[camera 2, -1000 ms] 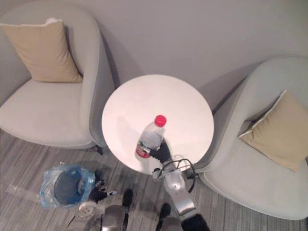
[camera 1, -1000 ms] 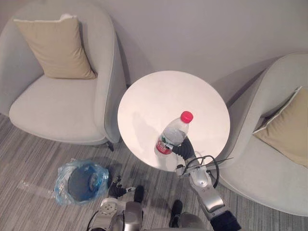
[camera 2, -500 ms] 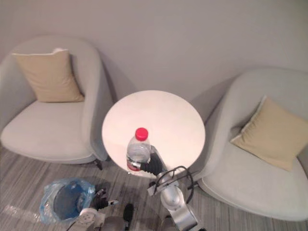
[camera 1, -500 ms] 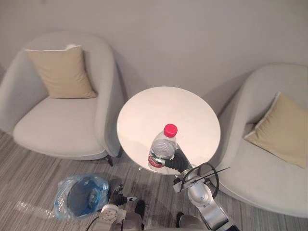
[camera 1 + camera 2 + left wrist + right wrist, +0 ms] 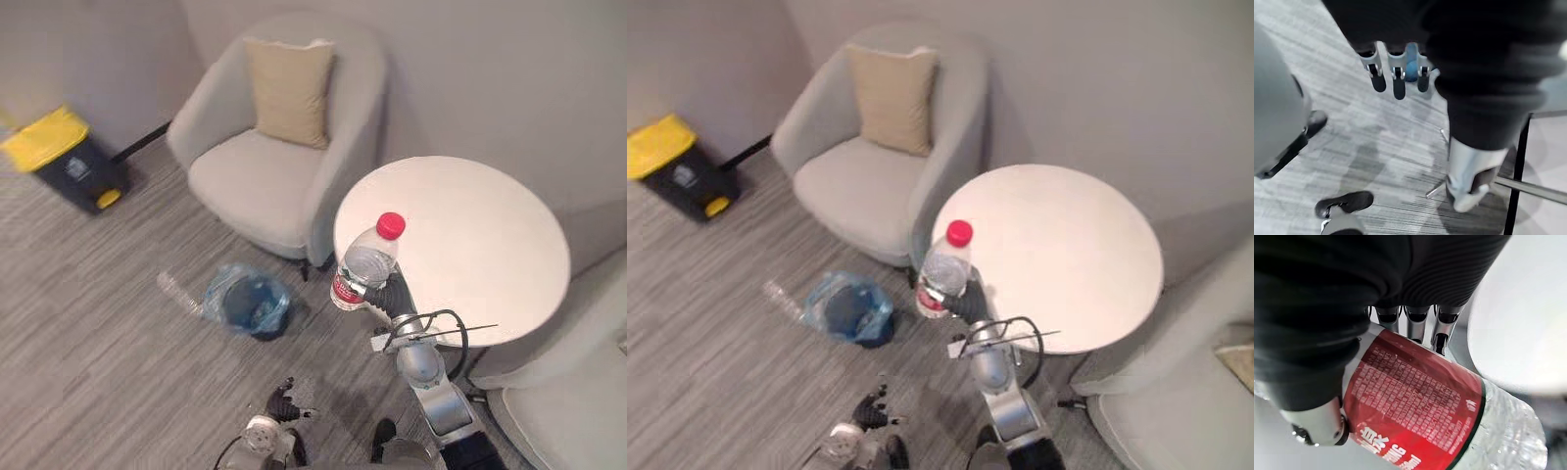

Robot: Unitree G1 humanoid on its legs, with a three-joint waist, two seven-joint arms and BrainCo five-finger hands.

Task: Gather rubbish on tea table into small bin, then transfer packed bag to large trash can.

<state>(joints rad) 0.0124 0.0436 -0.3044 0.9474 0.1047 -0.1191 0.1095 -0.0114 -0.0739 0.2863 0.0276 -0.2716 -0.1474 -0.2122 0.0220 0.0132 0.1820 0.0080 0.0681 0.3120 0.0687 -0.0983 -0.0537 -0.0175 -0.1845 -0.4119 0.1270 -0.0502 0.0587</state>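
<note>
Partly, the right robot hand (image 5: 391, 295) hides the bottle (image 5: 365, 263).

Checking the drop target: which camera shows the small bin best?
The left eye view: the small bin stands whole, opening visible. The right eye view shows much the same. The left wrist view gives a blue sliver past the left robot hand.

My left hand (image 5: 1469, 98) hung above the striped floor (image 5: 1376, 147), fingers (image 5: 1394, 83) straight and holding nothing; at twelve o'clock between them showed a blue patch (image 5: 1411, 53).
</note>
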